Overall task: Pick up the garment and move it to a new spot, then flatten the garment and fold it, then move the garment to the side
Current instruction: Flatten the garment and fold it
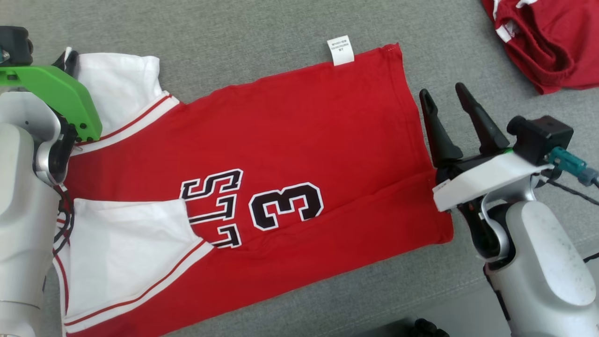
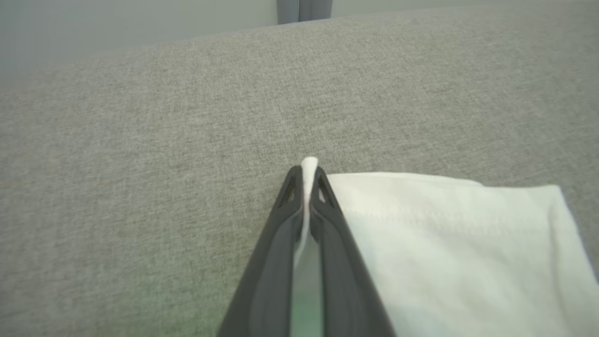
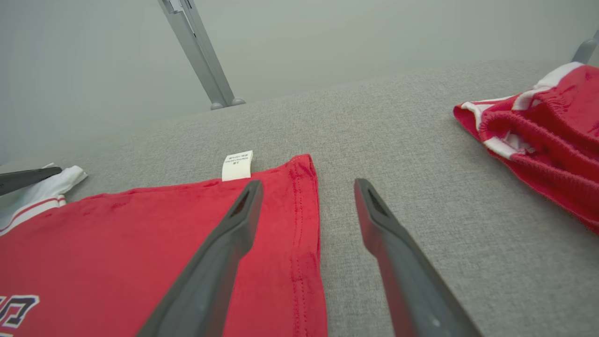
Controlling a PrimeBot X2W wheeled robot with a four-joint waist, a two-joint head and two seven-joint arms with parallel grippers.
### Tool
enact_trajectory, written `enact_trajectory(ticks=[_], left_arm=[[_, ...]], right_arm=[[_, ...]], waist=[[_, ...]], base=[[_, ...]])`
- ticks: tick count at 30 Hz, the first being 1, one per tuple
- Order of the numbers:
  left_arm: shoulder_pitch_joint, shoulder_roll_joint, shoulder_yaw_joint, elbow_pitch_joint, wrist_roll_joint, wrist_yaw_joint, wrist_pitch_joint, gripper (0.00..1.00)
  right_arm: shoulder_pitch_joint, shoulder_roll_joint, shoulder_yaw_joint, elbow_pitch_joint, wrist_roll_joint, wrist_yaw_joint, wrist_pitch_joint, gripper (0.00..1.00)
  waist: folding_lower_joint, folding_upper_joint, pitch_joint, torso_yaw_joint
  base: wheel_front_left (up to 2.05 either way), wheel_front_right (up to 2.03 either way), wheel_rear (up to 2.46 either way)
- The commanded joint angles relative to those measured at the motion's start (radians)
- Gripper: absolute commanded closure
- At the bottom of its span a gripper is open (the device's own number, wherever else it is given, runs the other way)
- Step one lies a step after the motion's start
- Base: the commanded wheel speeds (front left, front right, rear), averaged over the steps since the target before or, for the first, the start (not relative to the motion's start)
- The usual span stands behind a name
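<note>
Where the grey fabric surface (image 1: 262, 47) spreads across the head view, the garment (image 1: 290, 140) is laid flat over its middle, reaching from 9 o'clock to about 3 o'clock. It is a red jersey with white sleeves trimmed in red and white, and its printed side is turned up. A second red garment (image 1: 547, 42) with white trim is seen crumpled at 1 o'clock, well apart from the jersey.

The right gripper (image 1: 442, 90) is placed at 3 o'clock, just beside the jersey's hem, with its fingers spread wide and nothing between them. In the right wrist view one finger is seen over the red cloth and the other over the grey surface, with the stitched hem between them; whether the cloth is touched cannot be told.

The left gripper (image 2: 308, 171) is found at 10 o'clock of the head view, partly hidden behind a green bracket (image 1: 61, 93). In the left wrist view its fingers are pressed together on a thin fold of the white upper sleeve (image 1: 117, 89), so the garment is held there by its edge.

The lower sleeve (image 1: 126, 248) is folded in over the red body at 8 o'clock. A black and white number 3 (image 1: 285, 206) is printed near the centre. A small white label (image 1: 340, 49) is turned out past the edge at 12 o'clock.
</note>
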Motion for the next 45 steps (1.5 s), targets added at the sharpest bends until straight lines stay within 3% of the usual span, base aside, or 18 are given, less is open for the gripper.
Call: enact_trajectory(ticks=[1,10,21,26,27,30,34,36,37,45], left_arm=[[0.013,0.0,-0.004,0.01,-0.003,-0.004,-0.009,1.0],[0.026,-0.046,-0.021,-0.036,-0.017,-0.038,-0.123,1.0],[0.065,-0.1,-0.052,-0.143,-0.03,-0.053,-0.21,1.0],[0.077,-0.11,-0.062,-0.169,-0.032,-0.051,-0.221,1.0],[0.079,-0.111,-0.064,-0.174,-0.032,-0.051,-0.221,1.0],[0.085,-0.111,-0.067,-0.185,-0.035,-0.052,-0.225,1.0],[0.093,-0.107,-0.061,-0.197,-0.039,-0.052,-0.237,1.0],[0.102,-0.104,-0.058,-0.204,-0.047,-0.053,-0.246,1.0],[0.105,-0.103,-0.055,-0.21,-0.049,-0.054,-0.253,1.0],[0.189,-0.092,-0.02,-0.296,-0.085,-0.052,-0.337,1.0]], right_arm=[[-0.023,-0.014,-0.002,0.006,-0.011,0.0,0.01,0.0],[-0.154,-0.108,0.026,0.13,-0.057,0.0,0.092,0.0],[-0.359,-0.176,0.116,0.488,-0.059,0.0,0.186,0.0],[-0.412,-0.186,0.163,0.596,-0.045,0.0,0.197,0.0],[-0.422,-0.188,0.178,0.618,-0.035,0.0,0.2,0.09],[-0.436,-0.196,0.206,0.658,-0.007,0.0,0.207,0.56],[-0.457,-0.207,0.241,0.692,0.023,-0.001,0.186,0.69],[-0.47,-0.212,0.256,0.703,0.039,-0.001,0.156,0.94],[-0.474,-0.214,0.262,0.708,0.047,-0.001,0.137,1.0],[-0.453,-0.239,0.308,0.698,0.103,-0.001,-0.003,1.0]], waist=[[-0.0002,0.0,-0.018,0.02],[-0.0002,0.0,-0.066,0.097],[-0.0002,0.0,-0.073,0.195],[-0.0002,0.0,-0.07,0.212],[-0.0002,0.0,-0.069,0.215],[-0.0002,0.0,-0.071,0.219],[-0.0002,0.0,-0.072,0.22],[-0.0002,0.0,-0.073,0.221],[-0.0002,0.0,-0.073,0.221],[-0.0002,0.0,-0.104,0.221]], base=[[0.0,0.0,0.0],[0.0,0.0,0.0],[0.0,0.0,0.0],[0.0,0.0,0.0],[0.0,0.0,0.0],[0.0,0.0,0.0],[0.0,0.0,0.0],[0.0,0.0,0.0],[0.0,0.0,0.0],[0.0,0.0,0.0]])
